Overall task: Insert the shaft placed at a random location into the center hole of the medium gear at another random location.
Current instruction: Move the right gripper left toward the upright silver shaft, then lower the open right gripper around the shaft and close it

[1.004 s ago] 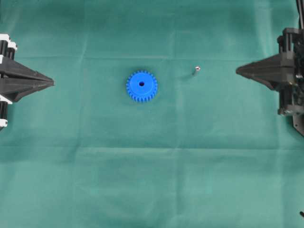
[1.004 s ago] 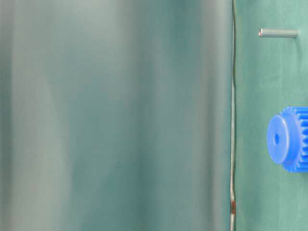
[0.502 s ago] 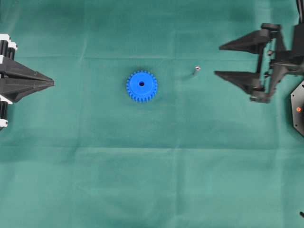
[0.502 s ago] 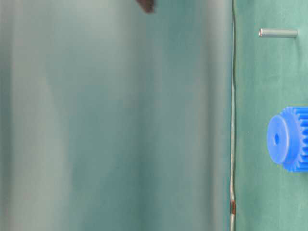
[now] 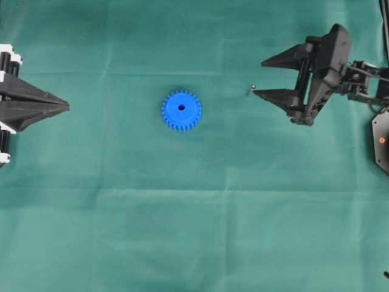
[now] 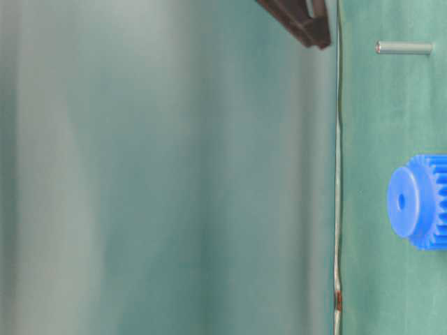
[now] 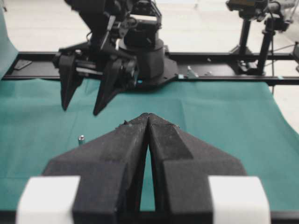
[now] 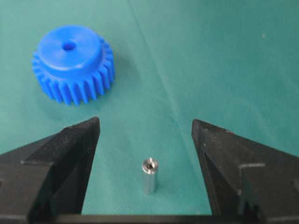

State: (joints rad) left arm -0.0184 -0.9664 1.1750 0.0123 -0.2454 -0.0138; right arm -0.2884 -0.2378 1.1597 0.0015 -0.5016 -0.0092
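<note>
1. Right gripper (image 8: 145, 128) is spread wide, holding nothing.
2. Tiny silvery metal shaft (image 8: 149, 175) stands upright below and ahead of its fingers, touching neither.
3. Bright blue toothed plastic gear (image 8: 72, 63) sits beyond, well apart.
4. Left gripper (image 7: 148, 117) is pinched together, empty.

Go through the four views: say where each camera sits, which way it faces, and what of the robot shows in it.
Overhead: straight down on the green cloth; shut left gripper, open right gripper, medium gear, shaft.
Table-level: low, picture turned sideways; gear, shaft, one dark finger tip.
Left wrist: behind its own shut jaws, facing the right arm.
Right wrist: over its own open jaws, down at shaft and gear.
Shared: the shaft appears in all four; the gear in all but the left wrist view.
</note>
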